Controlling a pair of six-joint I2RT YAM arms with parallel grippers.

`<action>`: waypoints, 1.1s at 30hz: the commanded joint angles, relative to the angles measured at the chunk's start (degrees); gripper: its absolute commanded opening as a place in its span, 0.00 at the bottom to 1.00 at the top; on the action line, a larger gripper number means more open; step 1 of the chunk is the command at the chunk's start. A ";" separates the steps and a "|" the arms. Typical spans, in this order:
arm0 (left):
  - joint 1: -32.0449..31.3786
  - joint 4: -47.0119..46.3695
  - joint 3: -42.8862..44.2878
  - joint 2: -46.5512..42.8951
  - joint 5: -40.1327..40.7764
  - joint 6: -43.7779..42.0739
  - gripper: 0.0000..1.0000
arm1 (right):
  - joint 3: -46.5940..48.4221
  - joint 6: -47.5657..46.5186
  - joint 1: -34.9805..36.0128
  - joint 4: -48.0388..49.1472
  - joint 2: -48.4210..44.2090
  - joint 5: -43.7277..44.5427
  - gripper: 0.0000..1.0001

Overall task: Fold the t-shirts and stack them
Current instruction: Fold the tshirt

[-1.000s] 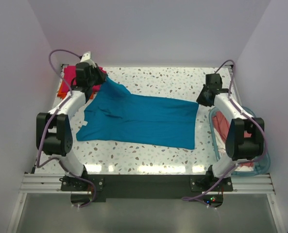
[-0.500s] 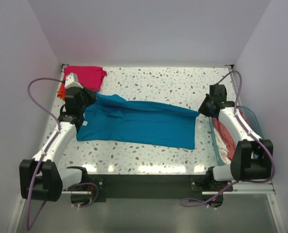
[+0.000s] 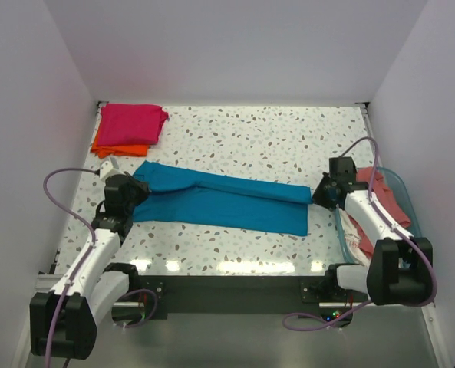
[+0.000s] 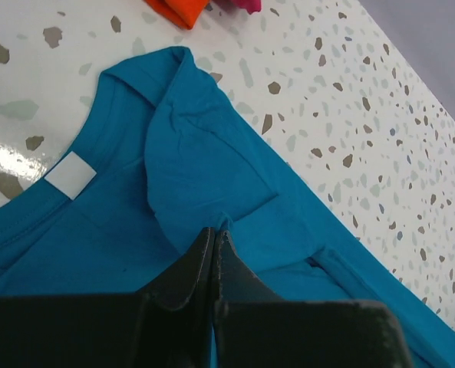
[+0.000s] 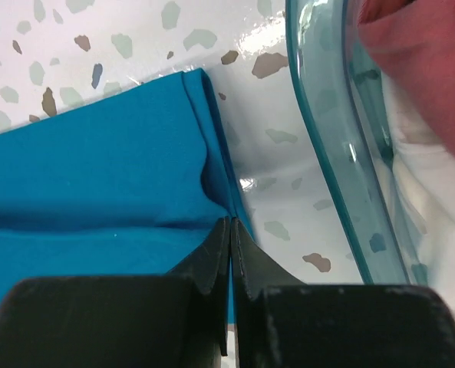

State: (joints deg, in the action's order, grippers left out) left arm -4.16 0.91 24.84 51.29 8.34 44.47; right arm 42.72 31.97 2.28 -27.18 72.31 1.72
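Observation:
The teal blue t-shirt (image 3: 219, 201) lies across the middle of the table, folded lengthwise into a long band. My left gripper (image 3: 129, 193) is shut on a pinch of its cloth at the collar end (image 4: 221, 222), near the white neck label (image 4: 70, 174). My right gripper (image 3: 319, 195) is shut on the shirt's hem edge (image 5: 229, 215) at the right end. The magenta pink t-shirt (image 3: 131, 123) lies folded on the orange t-shirt (image 3: 118, 147) at the back left. The salmon pink t-shirt (image 3: 380, 201) lies in the basket.
The clear blue-tinted plastic basket (image 3: 342, 230) stands at the right table edge, its rim (image 5: 319, 130) close beside my right gripper. White walls enclose the table at back and sides.
Both grippers have pulled the far edge of the teal shirt toward the near side and lowered it, so the shirt has gone from spread open to a narrow folded band.

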 commanded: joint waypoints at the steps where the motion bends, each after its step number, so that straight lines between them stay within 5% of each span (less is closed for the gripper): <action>1: 0.38 -0.99 -1.98 -2.24 1.51 2.64 0.01 | -1.76 0.73 0.00 2.65 -1.91 -1.62 0.02; 3: 0.38 0.83 -2.34 -2.68 0.98 2.82 0.09 | -2.20 0.55 0.00 2.75 -1.83 -1.63 0.09; 7: 0.38 2.60 -3.31 -6.28 0.97 2.73 0.44 | -2.29 -0.50 0.09 2.05 -3.49 -1.63 0.27; 10: 0.38 2.35 -2.26 -8.84 0.90 0.10 0.54 | -0.72 -1.90 0.18 1.52 -5.69 -1.63 0.37; 16: -0.93 -0.12 5.81 3.18 -1.66 -3.51 0.48 | 7.00 -2.00 8.33 1.25 -0.53 2.32 0.38; 25: -11.39 0.33 17.78 26.40 5.63 0.71 0.37 | 16.42 -0.76 20.03 6.26 14.16 3.29 0.36; 33: -12.36 -5.82 19.63 34.66 6.78 1.06 0.49 | 18.28 -0.50 25.22 9.34 22.87 3.56 0.34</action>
State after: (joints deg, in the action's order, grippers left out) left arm -16.49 1.02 41.34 85.10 12.56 44.93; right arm 58.96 31.05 26.13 -21.17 94.52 3.55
